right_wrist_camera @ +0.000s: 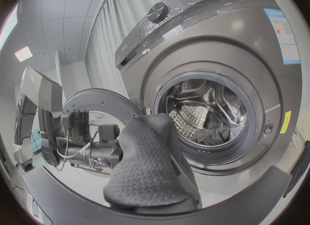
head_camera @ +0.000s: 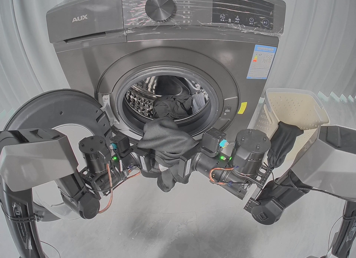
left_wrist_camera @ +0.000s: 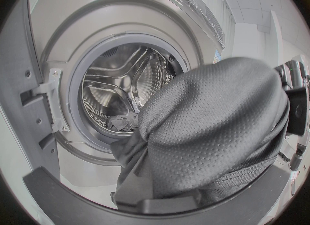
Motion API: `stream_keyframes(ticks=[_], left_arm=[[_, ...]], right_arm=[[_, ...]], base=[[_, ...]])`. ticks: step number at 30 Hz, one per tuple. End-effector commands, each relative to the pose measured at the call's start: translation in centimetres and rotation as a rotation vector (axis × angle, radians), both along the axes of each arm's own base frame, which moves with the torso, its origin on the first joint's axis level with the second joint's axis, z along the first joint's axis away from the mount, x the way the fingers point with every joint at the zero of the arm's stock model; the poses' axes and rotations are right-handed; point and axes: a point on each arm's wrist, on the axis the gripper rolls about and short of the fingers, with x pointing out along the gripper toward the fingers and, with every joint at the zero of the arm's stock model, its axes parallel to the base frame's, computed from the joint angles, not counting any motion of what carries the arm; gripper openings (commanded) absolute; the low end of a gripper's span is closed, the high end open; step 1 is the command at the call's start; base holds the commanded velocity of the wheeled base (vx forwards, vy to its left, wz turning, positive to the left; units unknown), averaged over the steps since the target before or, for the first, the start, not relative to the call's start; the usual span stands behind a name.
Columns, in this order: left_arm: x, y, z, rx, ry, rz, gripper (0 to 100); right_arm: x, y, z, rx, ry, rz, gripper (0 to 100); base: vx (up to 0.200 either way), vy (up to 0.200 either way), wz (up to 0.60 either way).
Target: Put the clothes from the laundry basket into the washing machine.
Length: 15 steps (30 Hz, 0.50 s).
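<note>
One garment (head_camera: 282, 142) over laundry basket (head_camera: 296, 108) rim

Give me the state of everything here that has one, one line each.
door: open, swung to the left.
drum: mostly unfilled, one black cloth inside.
black cloth: bunched inside the drum.
mesh cloth: lifted at the drum's mouth, lower end hanging outside.
basket: one dark cloth over its rim.
dark cloth: draped, hanging down the basket's outside.
</note>
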Motion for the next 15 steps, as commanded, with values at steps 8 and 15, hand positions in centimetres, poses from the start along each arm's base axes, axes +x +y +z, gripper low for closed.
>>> stream_keyframes(ticks=[8, 15], left_arm=[[-2.1, 0.6, 4.1, -0.055, -0.078, -0.008, 0], [-5.5, 2.2, 6.2, -0.068, -0.097, 0.003, 0]], right_arm=[[-0.2, -0.6, -0.8, -0.022, 0.033, -0.015, 100], [-4.0, -3.9, -4.3, -0.179, 0.169, -0.001, 100]], base=[[0.000, 0.000, 0.00], [0.000, 0.000, 0.00]])
